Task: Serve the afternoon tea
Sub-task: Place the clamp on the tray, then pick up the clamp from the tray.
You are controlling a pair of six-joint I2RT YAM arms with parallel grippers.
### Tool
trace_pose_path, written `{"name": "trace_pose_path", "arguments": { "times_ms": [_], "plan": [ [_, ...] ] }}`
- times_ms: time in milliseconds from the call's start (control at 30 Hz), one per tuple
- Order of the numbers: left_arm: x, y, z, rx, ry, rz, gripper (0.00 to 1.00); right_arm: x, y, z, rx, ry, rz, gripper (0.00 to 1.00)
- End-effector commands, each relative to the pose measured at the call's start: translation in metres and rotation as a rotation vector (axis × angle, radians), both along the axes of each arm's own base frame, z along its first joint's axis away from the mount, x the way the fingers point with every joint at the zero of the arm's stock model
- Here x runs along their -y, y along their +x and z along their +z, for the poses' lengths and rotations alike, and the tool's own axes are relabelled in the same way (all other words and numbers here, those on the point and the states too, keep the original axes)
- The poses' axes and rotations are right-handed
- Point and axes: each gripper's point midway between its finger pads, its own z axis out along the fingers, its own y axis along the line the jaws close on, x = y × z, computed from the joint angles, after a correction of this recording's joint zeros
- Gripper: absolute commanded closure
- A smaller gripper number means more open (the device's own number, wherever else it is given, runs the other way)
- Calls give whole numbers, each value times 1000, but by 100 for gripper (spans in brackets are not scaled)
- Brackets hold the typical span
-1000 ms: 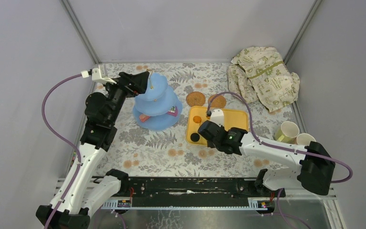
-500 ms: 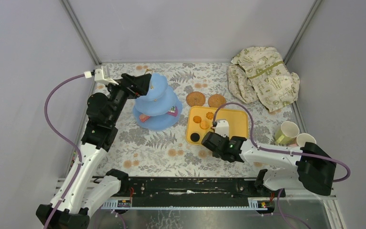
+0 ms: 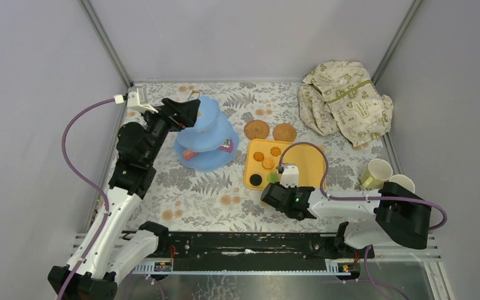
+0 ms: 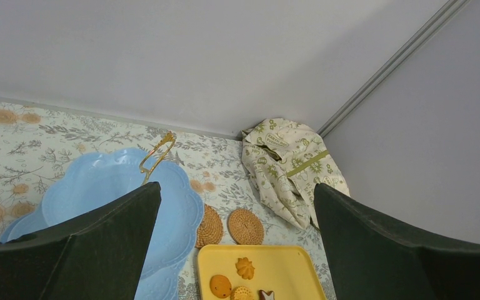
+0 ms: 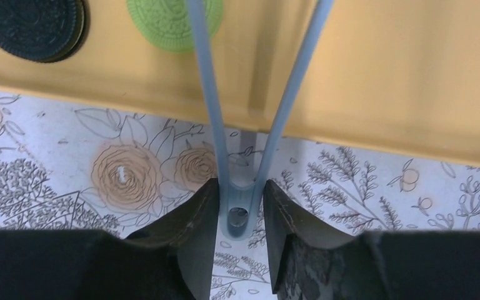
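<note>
The right tool (image 5: 240, 187) pinches the tongs (image 5: 209, 94) at their hinge, apparently aiming the tips at the green biscuit (image 5: 174, 19); the left tool (image 4: 236, 185) hangs spread above the stand (image 4: 100, 194).

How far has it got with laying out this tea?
Early on. Done: a couple of toy pastries sit on the light-blue three-tier stand. In hand: the right gripper pinches grey tongs over the yellow rectangular tray, near a round green biscuit. Left: several biscuits lie on that tray, and two pale cups stand apart from the bare round woven brown coasters.
</note>
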Motion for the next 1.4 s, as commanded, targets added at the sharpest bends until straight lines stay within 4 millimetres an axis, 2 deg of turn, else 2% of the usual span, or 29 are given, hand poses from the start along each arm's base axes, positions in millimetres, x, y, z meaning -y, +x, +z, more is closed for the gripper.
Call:
{"name": "trace_pose_path", "arguments": {
  "times_ms": [0,167,333,433,667,800,867,967,1000,1133,1300,1367],
  "plan": [
    [3,-2,-2,6,9,-18,1,-1,-3,3,44,-4,-25,59],
    [4,-2,-4,3,8,-19,1,1,0,5,86,-16,-47,51],
    [5,-2,-4,1,6,-23,1,1,8,8,132,-16,-80,49],
    [5,-2,-4,0,9,-20,1,-2,14,16,162,4,-101,49],
    [5,-2,-3,5,15,-18,1,-10,24,54,243,36,-105,52],
    [5,-5,3,19,23,-24,1,-25,23,74,281,61,-46,51],
    [5,-8,9,34,34,-28,1,-29,25,89,325,45,-27,51],
    [3,-13,20,69,59,-31,0,-27,36,122,449,9,-56,48],
    [3,-13,22,79,69,-31,0,-25,41,133,492,2,-81,44],
    [6,-12,40,138,115,-47,0,-31,57,175,623,-22,-103,2],
    [28,-2,53,134,164,-150,0,-54,73,209,706,-120,-11,1],
    [33,3,55,117,157,-175,0,-50,79,215,720,-121,-41,3]
  ]
}}
